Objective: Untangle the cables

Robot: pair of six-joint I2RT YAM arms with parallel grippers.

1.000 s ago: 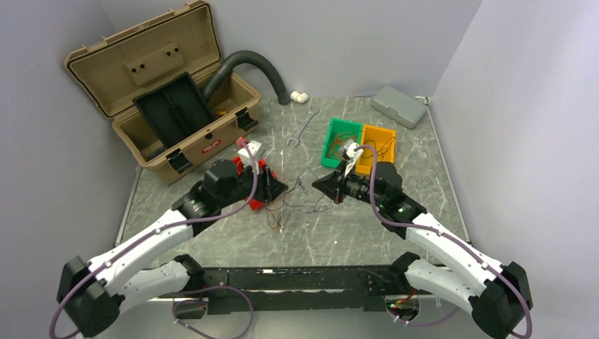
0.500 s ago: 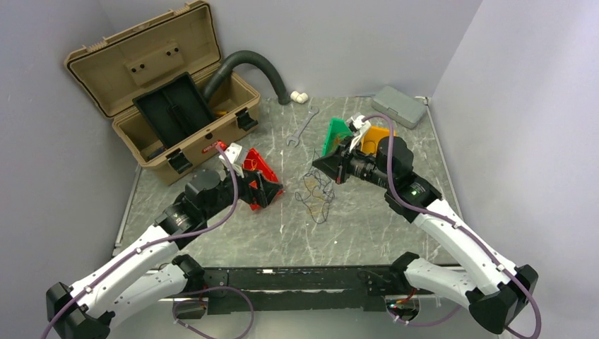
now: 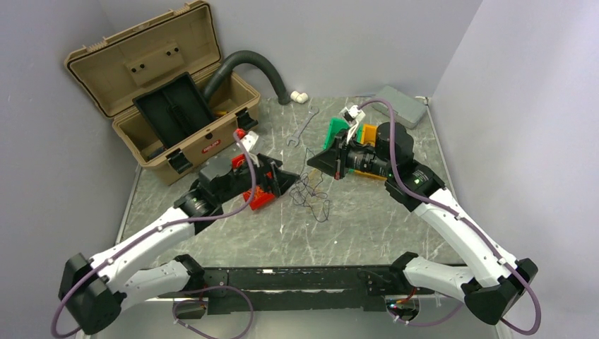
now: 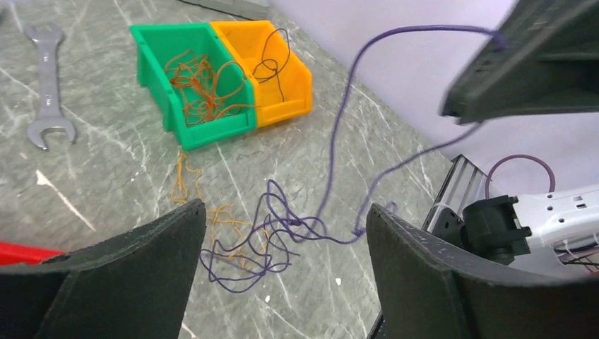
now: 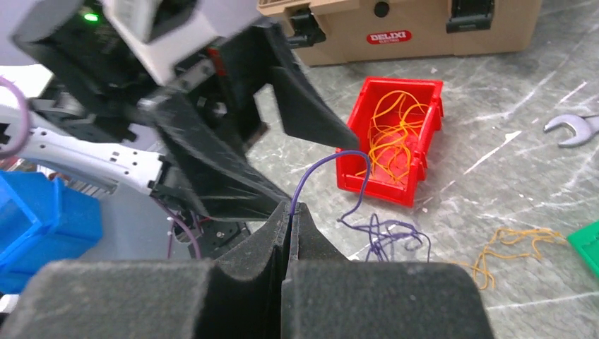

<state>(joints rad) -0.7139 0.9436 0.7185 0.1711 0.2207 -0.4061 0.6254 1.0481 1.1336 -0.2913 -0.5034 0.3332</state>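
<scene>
Right fingers (image 5: pixel 290 212): pinched shut on a purple cable (image 5: pixel 321 164), held up near the red bin (image 5: pixel 399 189).
Left fingers (image 3: pixel 284 179): spread wide, gripped nothing, by the hanging tangle (image 4: pixel 244 248) beside that bin on the bench (image 4: pixel 106 176).

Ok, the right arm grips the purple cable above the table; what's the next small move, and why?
Probably move the left gripper, jaws open, onto the hanging purple cable and close. The right gripper, shut on the purple cable, holds one stretch up, but the rest hangs in loops above the table; pinning those should let a pull separate them.
</scene>
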